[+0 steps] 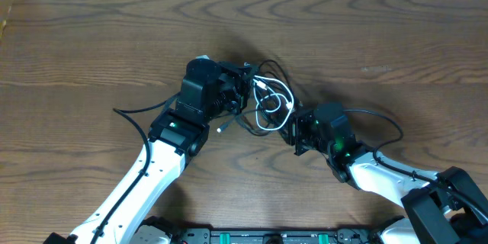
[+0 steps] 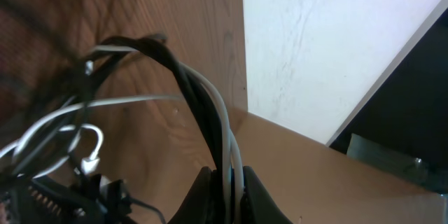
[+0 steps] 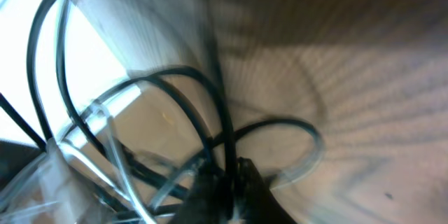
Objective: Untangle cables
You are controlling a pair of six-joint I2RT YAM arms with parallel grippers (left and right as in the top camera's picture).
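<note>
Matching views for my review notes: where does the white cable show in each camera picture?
Overhead: white cable loops at picture centre.
Left wrist: it rises from bottom centre, then arcs left.
Right wrist: blurred pale strands, lower left.
Shared landmark: the black cables tangled with it.

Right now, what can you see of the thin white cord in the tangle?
The thin white cord is a smooth, rubbery-looking strand, curled in loose loops over the brown wooden table, between the two arms. A small white plug shows at one end. It is tangled with thin black cords. The left gripper is shut on it, pinching it together with a black strand.
</note>
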